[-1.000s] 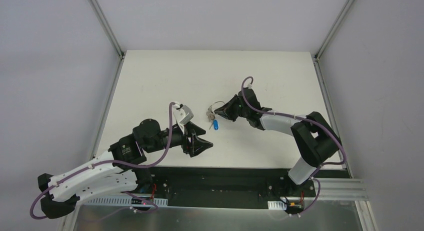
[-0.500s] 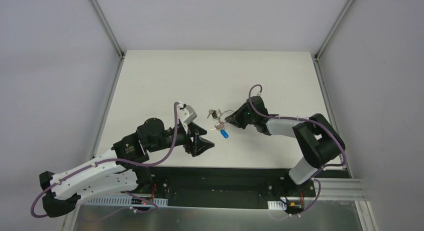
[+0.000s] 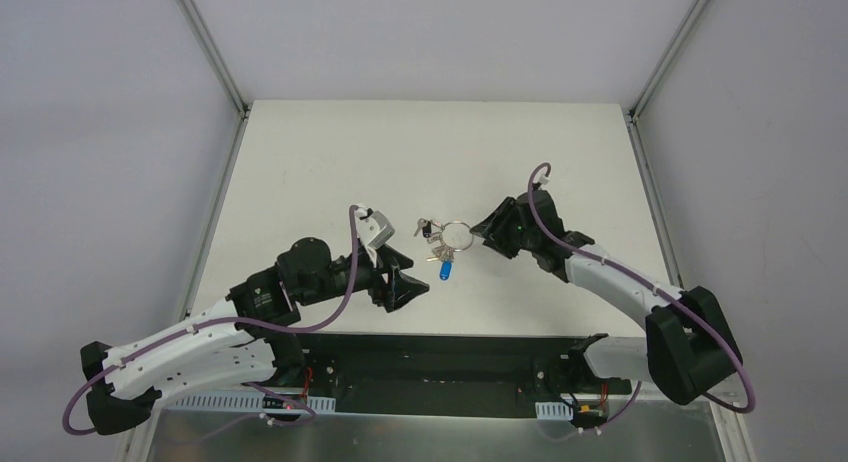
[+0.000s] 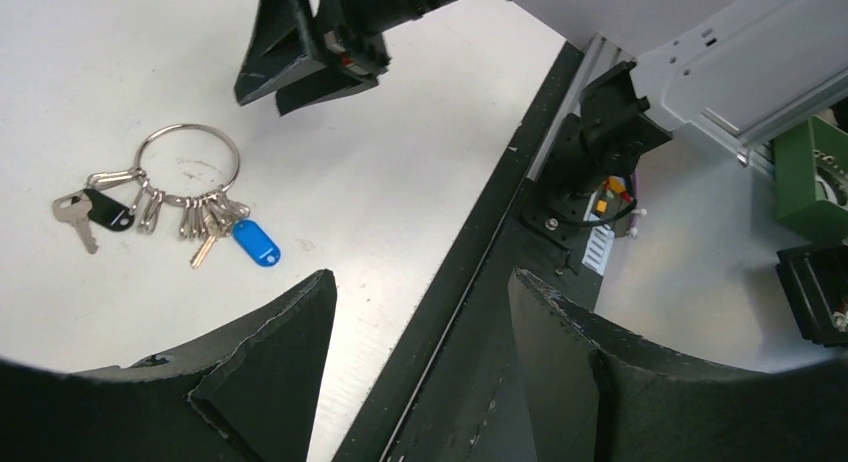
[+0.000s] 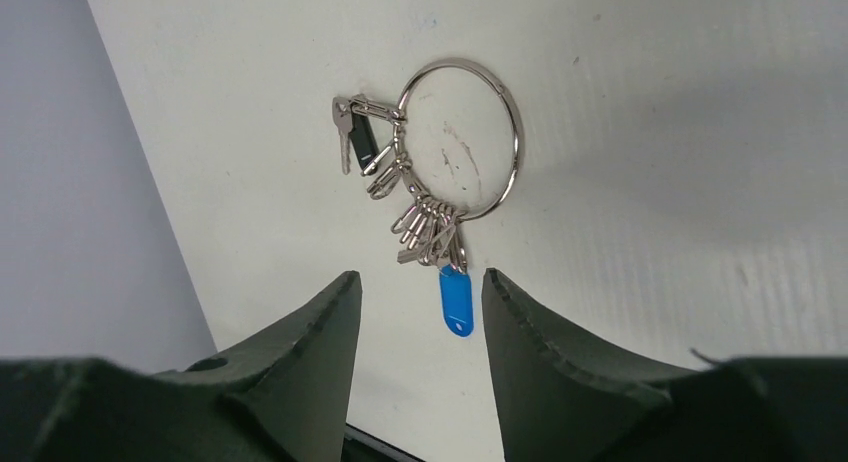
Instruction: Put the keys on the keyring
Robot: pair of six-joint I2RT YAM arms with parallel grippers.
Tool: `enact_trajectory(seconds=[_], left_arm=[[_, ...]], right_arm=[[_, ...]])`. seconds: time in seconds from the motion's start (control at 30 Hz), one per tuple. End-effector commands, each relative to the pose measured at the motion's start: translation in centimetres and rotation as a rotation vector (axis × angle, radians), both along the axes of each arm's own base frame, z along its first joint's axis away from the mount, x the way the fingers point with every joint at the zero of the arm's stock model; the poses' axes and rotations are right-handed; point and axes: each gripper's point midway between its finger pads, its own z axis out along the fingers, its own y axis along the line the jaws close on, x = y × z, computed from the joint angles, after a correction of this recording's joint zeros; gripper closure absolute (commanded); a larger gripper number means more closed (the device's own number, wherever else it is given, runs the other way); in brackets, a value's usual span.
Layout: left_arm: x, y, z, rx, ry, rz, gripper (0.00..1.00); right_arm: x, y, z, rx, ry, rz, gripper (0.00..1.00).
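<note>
- White table point(image 3: 330, 162) carries the bunch between both arms.
- Right gripper point(image 3: 482, 228) has just released and backed off, jaws spread; left gripper point(image 3: 408, 284) hovers, jaws spread, empty.
- Keyring point(image 3: 455, 233) lies flat.
- Blue key point(image 3: 445, 269) looks threaded on: task likely done.

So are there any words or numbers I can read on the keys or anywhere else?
There are no words or numbers to read anywhere in these pictures.
blue key: its blue head is plain, with nothing written on it.
silver keys on the keyring: too small to show any stamp.
black piece on the ring: no print shows.
</note>
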Motion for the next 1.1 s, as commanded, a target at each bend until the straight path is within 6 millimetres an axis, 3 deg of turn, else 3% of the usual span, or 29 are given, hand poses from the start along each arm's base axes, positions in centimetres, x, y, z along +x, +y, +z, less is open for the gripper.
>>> enact_trajectory(seconds=[0.0, 0.17, 0.3, 0.57, 0.8, 1.07], left_arm=[[1.2, 0.2, 0.3, -0.022, -0.050, 0.060, 0.37], [2.3, 0.4, -0.3, -0.039, -0.086, 0.113, 0.37], [2.7, 0.3, -1.1, -0.033, -0.108, 0.124, 0.37], [5.1, 3.8, -2.1, -0.033, -0.181, 0.325, 0.38], [6.4, 6.4, -2.9, -0.035, -0.244, 0.454, 0.38], [6.7, 6.8, -3.6, -0.029, -0.251, 0.484, 0.37]], right_arm=[[-0.3, -1.4, 2.2, -0.146, -0.057, 0.047, 0.49], [0.1, 0.4, 2.8, -0.244, -0.095, 0.159, 0.50], [0.5, 3.3, 2.5, -0.338, -0.109, 0.300, 0.53], [2.2, 6.2, 0.1, -0.527, -0.151, 0.492, 0.55], [2.7, 6.6, -2.3, -0.664, -0.149, 0.593, 0.58], [3.0, 7.3, -4.1, -0.757, -0.146, 0.645, 0.62]])
